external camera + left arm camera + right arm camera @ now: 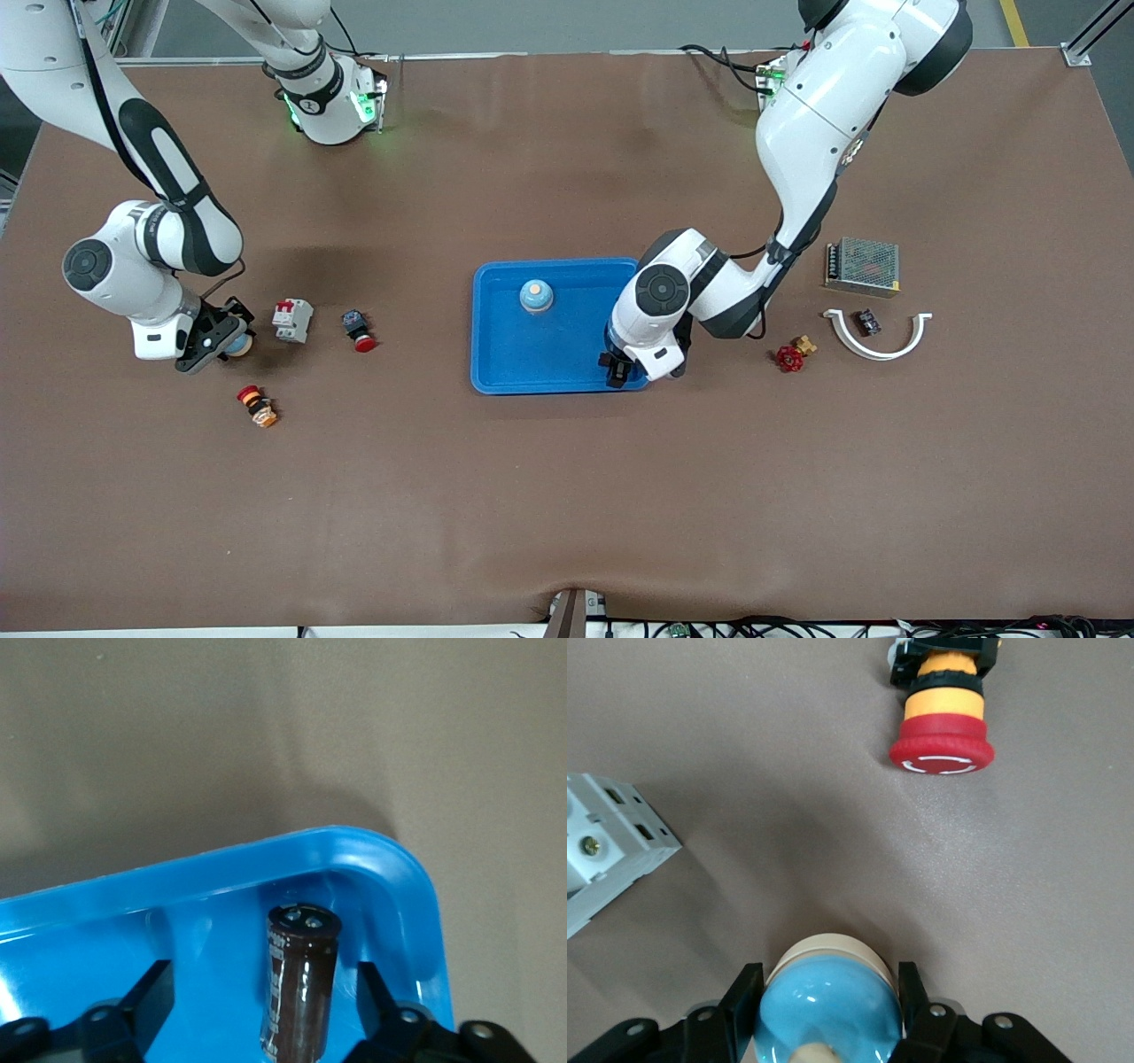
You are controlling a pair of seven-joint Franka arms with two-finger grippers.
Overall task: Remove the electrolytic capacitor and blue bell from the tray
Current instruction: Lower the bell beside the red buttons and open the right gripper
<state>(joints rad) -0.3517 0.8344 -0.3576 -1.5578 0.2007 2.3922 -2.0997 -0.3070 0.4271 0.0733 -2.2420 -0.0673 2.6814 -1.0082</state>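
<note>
- My left gripper (266, 1010) is hanging low in the corner of the blue tray (505, 368) that lies nearest the front camera, toward my left arm's end; its fingers (151, 997) are standing apart, each clear of the capacitor (299, 979) between them.
- The capacitor, dark brown with two terminals on its end, is sitting inside that tray corner, close to the rim.
- My right gripper (824, 1014) is sitting low by the table toward my right arm's end, and its fingers (742, 997) are pressing both sides of a blue bell (828, 1001) with a cream rim, clamping it.
- A second blue bell (536, 296) is standing in the tray, farther from the front camera than the capacitor.
- A red and yellow push button (256, 405) is lying nearer the front camera than my right gripper.
- A white circuit breaker (292, 320) is sitting just beside my right gripper, with a red-capped button (358, 330) next to it toward the tray.
- Toward my left arm's end, a red valve (794, 354), a white curved bracket (877, 338) and a metal power supply (861, 265) are resting.
</note>
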